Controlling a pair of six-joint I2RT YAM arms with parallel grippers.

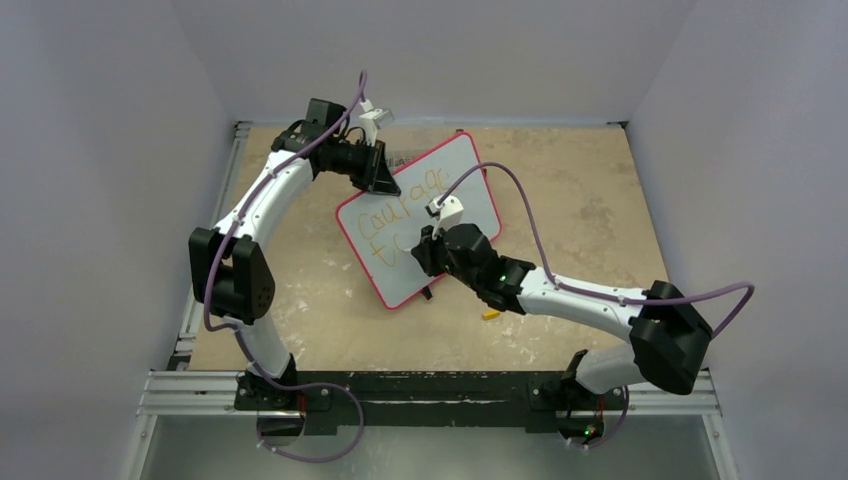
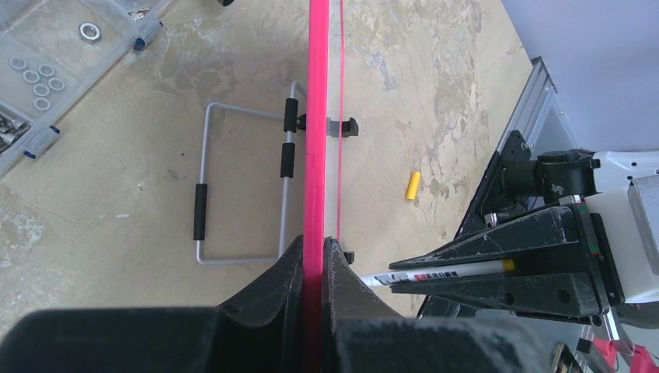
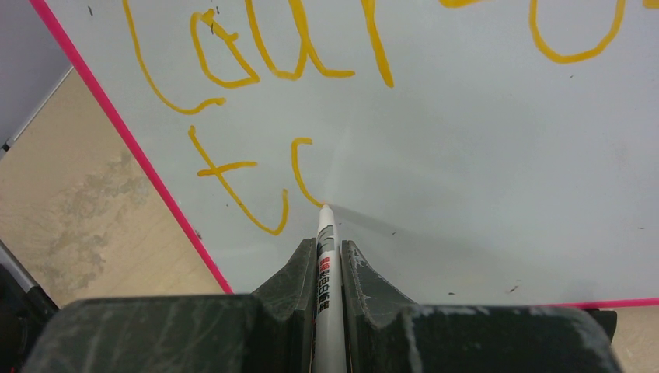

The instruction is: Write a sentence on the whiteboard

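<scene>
We saw the left tool (image 2: 313, 252) clamped on the whiteboard (image 2: 315, 116) rim, the right tool (image 3: 328, 247) clamped on a marker (image 3: 326, 229) touching the sentence (image 3: 225, 168) ahead.

White arms (image 1: 262, 200) with black joints, black jaws, purple cables (image 1: 361, 88).

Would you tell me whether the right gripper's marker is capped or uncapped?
Uncapped: the marker has its bare tip on the whiteboard at an unfinished orange letter, and what looks like its yellow cap lies on the table.
</scene>
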